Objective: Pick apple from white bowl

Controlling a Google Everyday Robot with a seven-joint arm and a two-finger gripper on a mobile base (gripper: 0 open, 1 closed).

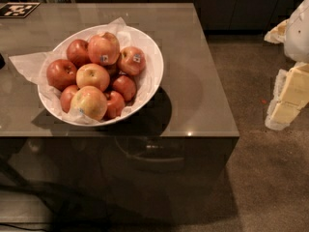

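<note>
The white bowl (155, 71) sits on the left half of a grey table and is lined with crumpled white paper. It holds several apples. The apple (103, 47) is the largest one, pinkish-red with a pale blush and a dark sticker, and it lies on top of the pile at the back. A smaller, darker red stickered apple (131, 60) lies just right of it. My gripper (286, 98) shows at the right edge of the view, over the floor, well to the right of the table and far from the bowl. It holds nothing that I can see.
The grey table (193, 105) has a glossy top, with its front edge near the bowl and its right edge well right of mid-view. A black-and-white marker tag (18, 9) lies at the table's back left corner. Dark cabinets line the back. Brown carpet lies to the right.
</note>
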